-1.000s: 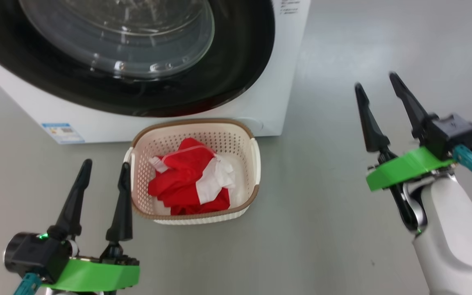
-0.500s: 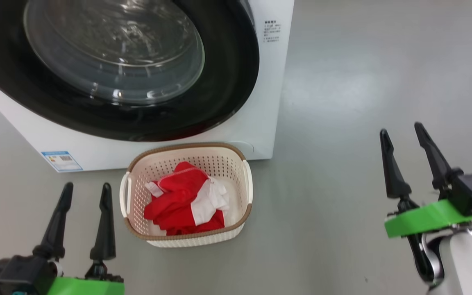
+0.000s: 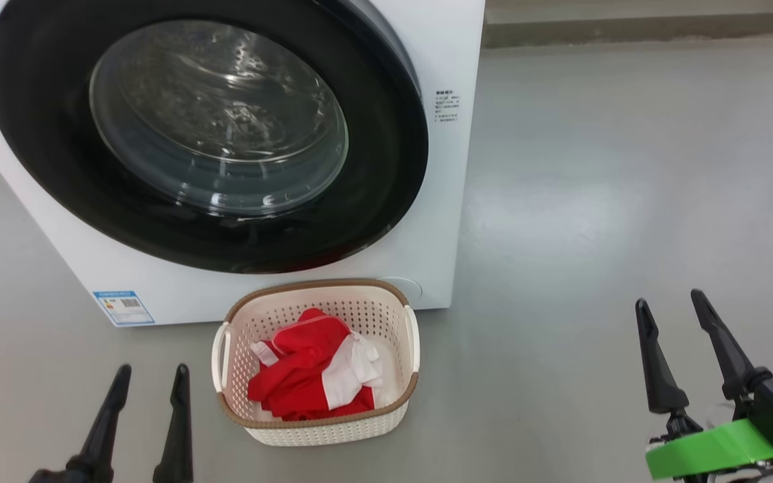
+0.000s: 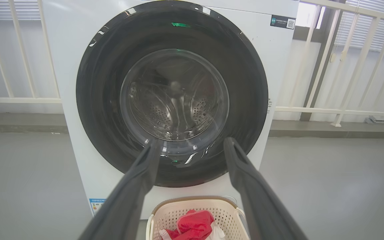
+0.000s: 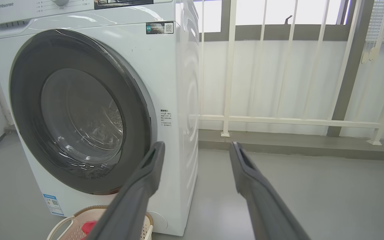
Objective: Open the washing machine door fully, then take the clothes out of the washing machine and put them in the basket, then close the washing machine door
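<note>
Two empty claws, spread wide: left claw (image 3: 152, 369) lower left, right claw (image 3: 667, 298) lower right, lower in frame after upward camera tilt. Clothes (image 3: 313, 365) in basket (image 3: 323, 420), bottom centre, below shut washing machine door (image 3: 386, 168).

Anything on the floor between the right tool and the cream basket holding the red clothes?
No. In the head view the stretch from the open right tool to the cream-white perforated plastic basket is bare grey floor.

red clothes (image 3: 299, 376), cream perforated basket (image 3: 319, 429)
</note>
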